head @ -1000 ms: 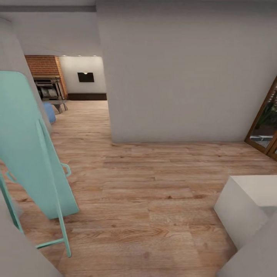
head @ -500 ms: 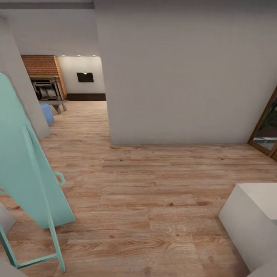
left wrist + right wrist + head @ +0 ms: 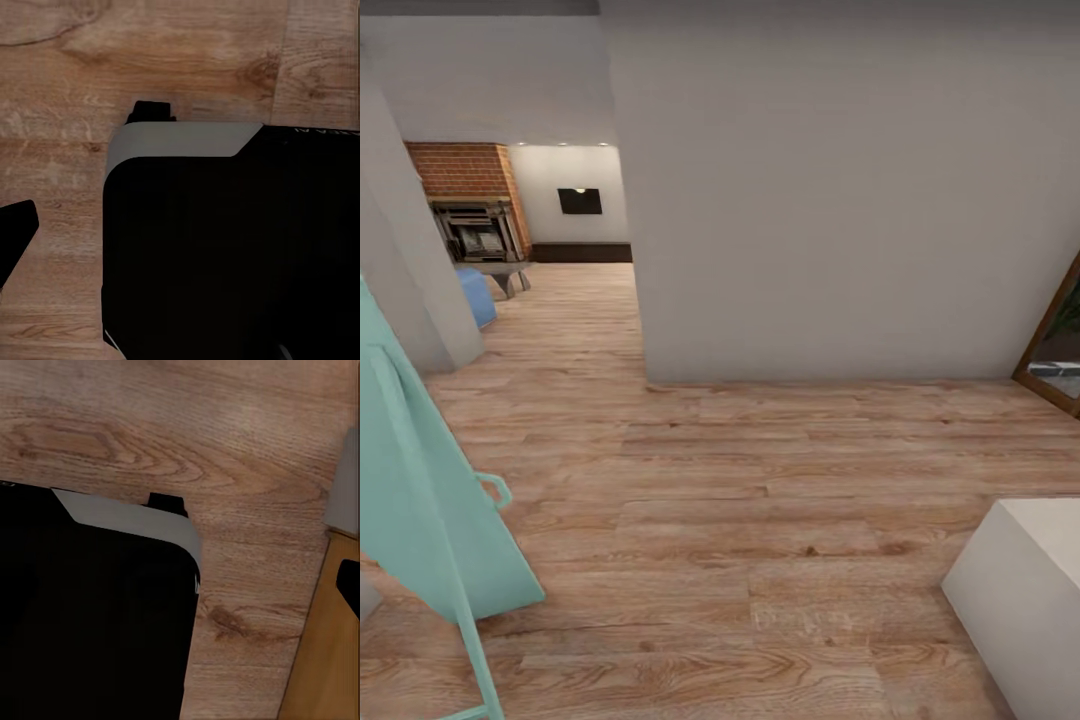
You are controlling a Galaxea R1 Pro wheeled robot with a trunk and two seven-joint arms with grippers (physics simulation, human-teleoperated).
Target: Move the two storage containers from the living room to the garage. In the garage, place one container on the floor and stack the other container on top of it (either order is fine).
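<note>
The two storage containers are out of view, and so is the garage. Past a doorway at the far left lies the living room [image 3: 560, 230], with a red brick column [image 3: 460, 168], a black wall TV [image 3: 580, 201], a long dark low cabinet [image 3: 580, 252] and a corner of blue sofa [image 3: 476, 296]. Light wood-plank floor [image 3: 740, 500] runs from here to there. Both wrist views look down at this plank floor past the robot's black, grey-edged body [image 3: 225, 247] [image 3: 90, 615]. A dark tip [image 3: 15, 232] sits at the left wrist picture's edge, and another dark tip [image 3: 349, 585] at the right wrist picture's edge.
A teal folding board on a frame [image 3: 420, 520] leans close at the left. A white block [image 3: 1030, 590] stands low at the right. A broad white wall [image 3: 840, 200] fills the middle, with a wood-framed glass door [image 3: 1055, 350] at its right.
The whole head view has shifted: the teal board slid left and down, the white block moved right and lower, and the living room doorway drifted slightly left. The camera moved, not the things.
</note>
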